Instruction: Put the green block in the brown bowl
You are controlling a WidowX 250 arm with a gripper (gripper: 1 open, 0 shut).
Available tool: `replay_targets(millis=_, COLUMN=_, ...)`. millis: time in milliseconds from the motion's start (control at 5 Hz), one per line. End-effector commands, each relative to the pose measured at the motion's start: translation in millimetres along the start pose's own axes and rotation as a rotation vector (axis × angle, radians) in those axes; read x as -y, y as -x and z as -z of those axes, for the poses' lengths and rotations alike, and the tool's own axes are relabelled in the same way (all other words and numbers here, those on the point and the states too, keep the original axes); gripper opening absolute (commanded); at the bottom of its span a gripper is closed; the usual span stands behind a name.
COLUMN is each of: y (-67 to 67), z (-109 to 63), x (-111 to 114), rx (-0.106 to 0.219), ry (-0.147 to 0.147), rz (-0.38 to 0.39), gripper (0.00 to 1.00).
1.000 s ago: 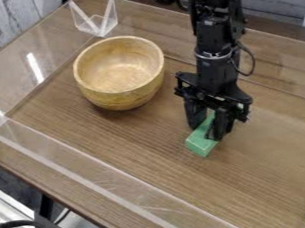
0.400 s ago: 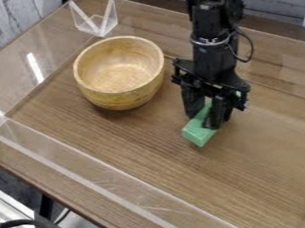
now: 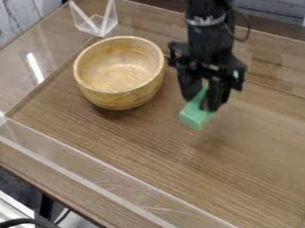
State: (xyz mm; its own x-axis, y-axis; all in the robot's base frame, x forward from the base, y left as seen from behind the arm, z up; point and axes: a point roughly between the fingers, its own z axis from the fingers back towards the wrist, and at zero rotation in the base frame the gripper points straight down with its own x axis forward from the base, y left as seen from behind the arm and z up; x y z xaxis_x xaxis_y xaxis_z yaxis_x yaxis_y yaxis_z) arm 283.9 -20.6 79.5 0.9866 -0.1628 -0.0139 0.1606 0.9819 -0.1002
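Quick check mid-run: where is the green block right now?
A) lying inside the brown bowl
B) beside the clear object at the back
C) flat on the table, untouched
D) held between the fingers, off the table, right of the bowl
D: the green block sits clamped in the gripper, clear of the table, with the brown bowl empty to its left.

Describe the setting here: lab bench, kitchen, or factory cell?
Most likely a lab tabletop rig. A wood-grain table has clear acrylic walls around its edges, and a black robot arm's end effector holds a small bright green rectangular block beside a round light-brown wooden bowl.
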Motion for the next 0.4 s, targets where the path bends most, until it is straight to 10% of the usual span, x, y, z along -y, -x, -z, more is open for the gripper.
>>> replay_targets(millis=0, y=-10.3, z=-41.7, x=-26, rx=0.106, ry=-0.031, rz=-0.042, gripper=0.00)
replay_targets(millis=200, y=-8.5, z=-48.2, x=-64, rx=0.113, ry=-0.046, rz=-0.101, gripper=0.00)
